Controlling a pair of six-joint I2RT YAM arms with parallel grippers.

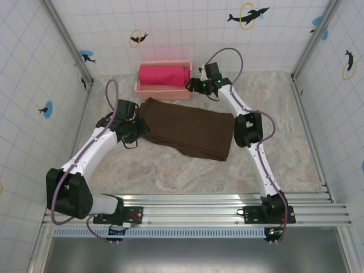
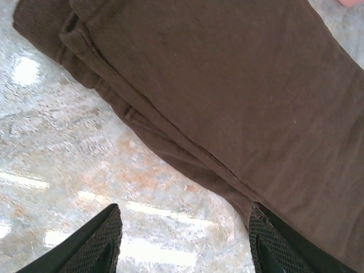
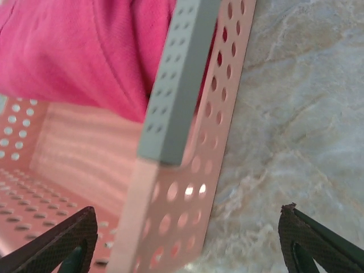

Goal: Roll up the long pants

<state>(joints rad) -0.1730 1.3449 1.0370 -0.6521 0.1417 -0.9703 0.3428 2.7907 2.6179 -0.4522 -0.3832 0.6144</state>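
- We see the long pants (image 1: 190,131) lying flat near the middle of the worktop (image 1: 170,173). They are folded into 1 long dark brown band and are not rolled.
- In the top view the band runs a little slanted. Its left end is just in front of the pink basket (image 1: 165,91), and its right end lies near the elbow of the right arm.
- The pink basket stands at the far side of the worktop, and a pink rolled cloth (image 1: 164,74) lies inside it.
- The left hand (image 2: 183,243) is well above the worktop at the left end of the pants. Its 2 fingers stand moderately apart and hold nothing; between them we see bare worktop.
- In the left wrist view the right finger of this hand is above the edge of the fabric. It does not touch the fabric.
- In the same view, several folded layers of the pants show as stepped edges along the side that faces the bare worktop.
- The right hand (image 3: 185,244) is at the right end of the basket. Its fingers are spread wide and grip nothing.
- In the right wrist view the perforated side wall of the basket stands between the 2 fingers. It is apart from both, with the pink cloth behind it and the marbled worktop to its right.
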